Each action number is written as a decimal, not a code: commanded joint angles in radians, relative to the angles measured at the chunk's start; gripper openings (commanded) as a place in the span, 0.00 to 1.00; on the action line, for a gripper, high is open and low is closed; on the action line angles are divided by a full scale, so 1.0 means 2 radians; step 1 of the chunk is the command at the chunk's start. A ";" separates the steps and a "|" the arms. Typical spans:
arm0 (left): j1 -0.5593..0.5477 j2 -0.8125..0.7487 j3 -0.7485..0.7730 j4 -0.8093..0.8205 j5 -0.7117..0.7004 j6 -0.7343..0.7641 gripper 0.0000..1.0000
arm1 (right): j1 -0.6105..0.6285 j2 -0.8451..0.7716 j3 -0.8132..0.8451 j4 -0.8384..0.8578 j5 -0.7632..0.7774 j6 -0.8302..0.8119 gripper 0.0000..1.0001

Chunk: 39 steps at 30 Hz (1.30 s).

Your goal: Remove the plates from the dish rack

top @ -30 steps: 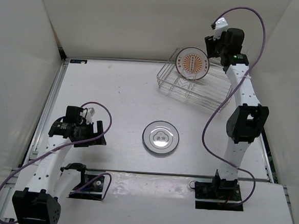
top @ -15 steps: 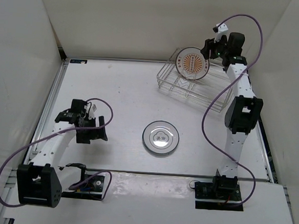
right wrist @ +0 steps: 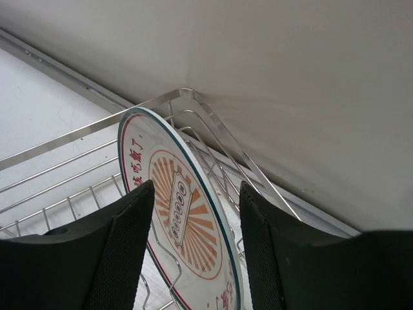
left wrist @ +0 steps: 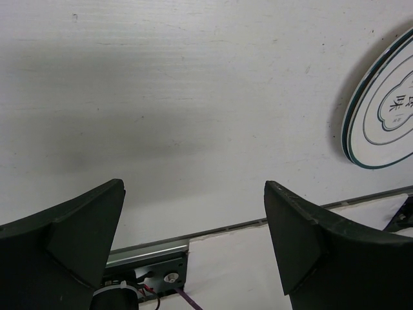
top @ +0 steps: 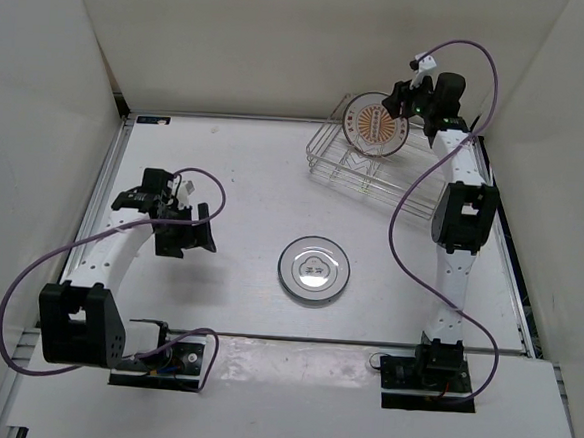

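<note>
Orange-patterned plate [right wrist: 187,219] upright in dish rack [right wrist: 64,168]: rigid, glazed, likely slippery, breakable; grasp at top rim. Right end effector [right wrist: 195,194] parted astride rim, not clamped. Left end effector [left wrist: 193,213] spread wide, empty.

L wrist cam: white round plate w/ grey concentric rings [left wrist: 387,110] cut off by right edge. R wrist cam: round plate w/ orange-brown sunburst pattern [right wrist: 184,213] runs off bottom edge, its left side hidden behind a finger of right gripper [right wrist: 197,187]; thin silver wire dish rack [right wrist: 58,143] only partly in frame
</note>
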 commanded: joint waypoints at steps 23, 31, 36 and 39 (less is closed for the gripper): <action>0.006 -0.012 0.038 -0.040 0.037 0.018 1.00 | -0.022 -0.059 -0.130 0.065 -0.121 0.038 0.33; 0.009 -0.028 0.026 -0.043 0.036 0.024 1.00 | -0.022 -0.077 -0.123 0.068 -0.123 0.049 0.00; 0.008 -0.033 0.023 -0.041 0.037 0.029 1.00 | -0.022 -0.107 -0.139 0.079 -0.110 0.054 0.00; 0.009 -0.042 0.018 -0.036 0.038 0.029 1.00 | -0.023 -0.125 -0.142 0.082 -0.101 0.047 0.00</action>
